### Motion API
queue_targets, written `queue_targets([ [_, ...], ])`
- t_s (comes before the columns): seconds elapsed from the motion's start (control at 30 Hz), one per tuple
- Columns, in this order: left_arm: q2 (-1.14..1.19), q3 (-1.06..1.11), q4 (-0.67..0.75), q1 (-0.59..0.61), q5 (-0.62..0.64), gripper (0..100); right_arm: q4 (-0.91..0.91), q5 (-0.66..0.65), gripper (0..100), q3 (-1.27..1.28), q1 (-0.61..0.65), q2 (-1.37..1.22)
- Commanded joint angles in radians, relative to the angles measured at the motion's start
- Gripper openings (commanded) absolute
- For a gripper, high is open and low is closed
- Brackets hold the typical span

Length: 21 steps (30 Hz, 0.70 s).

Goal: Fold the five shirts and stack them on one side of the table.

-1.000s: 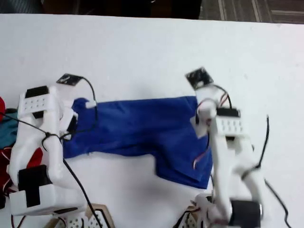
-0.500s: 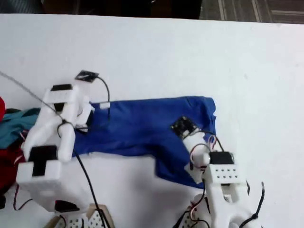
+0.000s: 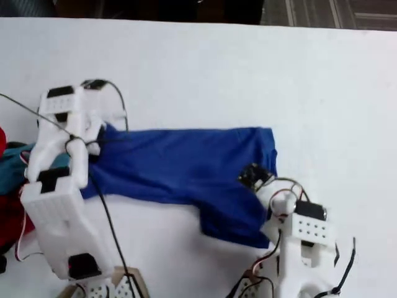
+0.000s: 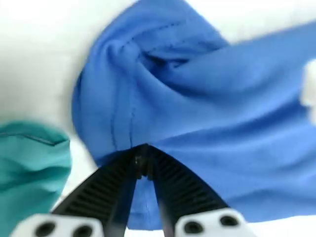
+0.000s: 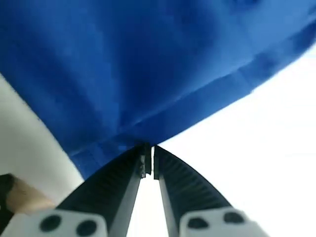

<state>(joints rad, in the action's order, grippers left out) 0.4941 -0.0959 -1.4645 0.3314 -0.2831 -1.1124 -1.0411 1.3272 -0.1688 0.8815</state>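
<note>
Surface: white table, matte. Past its 12 o'clock edge is a dark floor, with paler striped flooring toward 1 o'clock.

Task item: blue shirt lies flat at table centre, with its long axis running 9 to 3 o'clock. A broader flap drops toward 5 o'clock. The cloth is bunched and creased at the 9 o'clock end and smoother toward 3.

Left gripper: at the shirt's 9 o'clock end, jaws closed, with a puckered fold of blue cloth pinched at the tips. Stitched seams run into the pinch.

Right gripper: at the shirt's 4 to 5 o'clock corner, jaws drawn together on the hemmed edge. The hem band crosses just ahead of the tips, with more blue cloth beyond it.

Other cloth: teal shirt is crumpled at the table's 9 o'clock edge, just beside the blue shirt's gripped end and behind the left arm. Red cloth is heaped at 8 o'clock, touching the teal.

Arm bases sit at 6 o'clock, with loose black cables over the left arm.
</note>
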Motion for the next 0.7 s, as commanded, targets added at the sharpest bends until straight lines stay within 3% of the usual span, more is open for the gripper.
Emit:
queue_targets([
  [0.0, -0.043, -0.035, -0.041, -0.051, 0.006, 2, -0.048, -0.002, 1.9, -0.114, -0.015, 0.027],
  [0.17, -0.166, -0.033, -0.097, -0.071, 0.006, 2, -0.096, 0.173, 1.9, -0.315, -0.010, 0.025],
  [0.33, -0.275, -0.033, -0.080, -0.063, 0.005, 2, 0.071, 0.427, 1.9, -0.460, 0.087, -0.038],
  [0.47, -0.229, -0.035, -0.015, -0.052, 0.009, 2, 0.124, 0.526, 1.9, -0.569, 0.211, -0.265],
  [0.67, -0.118, -0.042, 0.126, -0.028, 0.107, 2, 0.211, 0.612, 1.9, -0.807, 0.280, -0.704],
])
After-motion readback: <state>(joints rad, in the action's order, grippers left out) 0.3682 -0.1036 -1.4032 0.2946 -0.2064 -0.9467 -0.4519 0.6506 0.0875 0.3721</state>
